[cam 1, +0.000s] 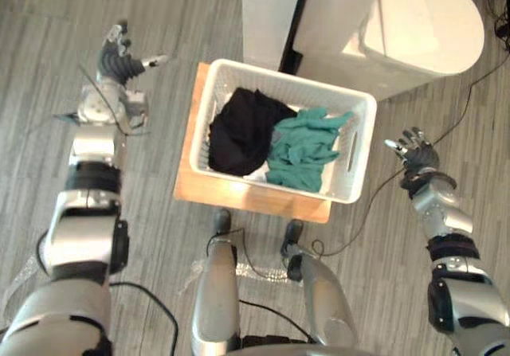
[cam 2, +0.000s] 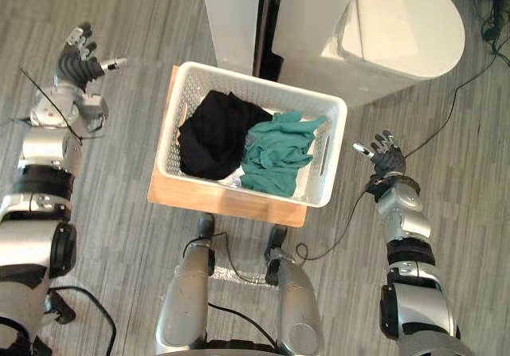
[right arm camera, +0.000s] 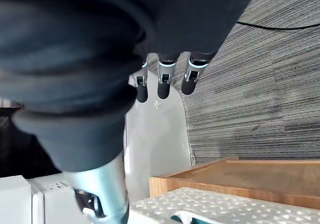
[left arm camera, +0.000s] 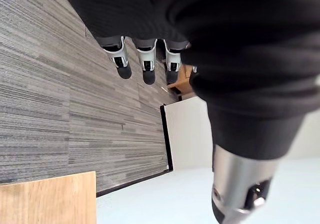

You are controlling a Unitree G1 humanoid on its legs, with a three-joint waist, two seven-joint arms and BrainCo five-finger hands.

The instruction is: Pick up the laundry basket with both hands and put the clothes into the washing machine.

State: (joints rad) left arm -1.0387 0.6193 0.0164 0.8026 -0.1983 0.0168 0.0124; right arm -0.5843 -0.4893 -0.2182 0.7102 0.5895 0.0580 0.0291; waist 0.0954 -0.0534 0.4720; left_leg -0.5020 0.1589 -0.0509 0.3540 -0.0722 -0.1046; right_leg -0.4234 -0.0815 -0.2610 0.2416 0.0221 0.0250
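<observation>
Task's barely begun from what I see. White laundry basket (cam 1: 295, 80) sits on a low wooden stand (cam 1: 247, 198) in front of me, nothing lifted yet. Inside: a black garment (cam 1: 241, 129) on the left half, a teal garment (cam 1: 304, 150) on the right half, a bit of white cloth peeking under them. All clothes are in the basket, none in the washing machine (cam 1: 398, 29), which stands just behind the basket's far side.

L hand (cam 1: 119, 57) is up and out to the left, well apart from the basket, fingers (left arm camera: 145, 69) straight and spread, holding nothing. R hand (cam 1: 416, 153) hangs near the basket's right wall w/ its handle slot, not touching, fingers (right arm camera: 162, 83) also straight and empty.

So nothing is done so far. Left to do, imo:
- bring both hands in to the basket's sides and get a grip, L has further to go
- lift it off the stand
- carry it to the machine, get the clothes in

Can't tell from here whether the machine's opening is clear.
</observation>
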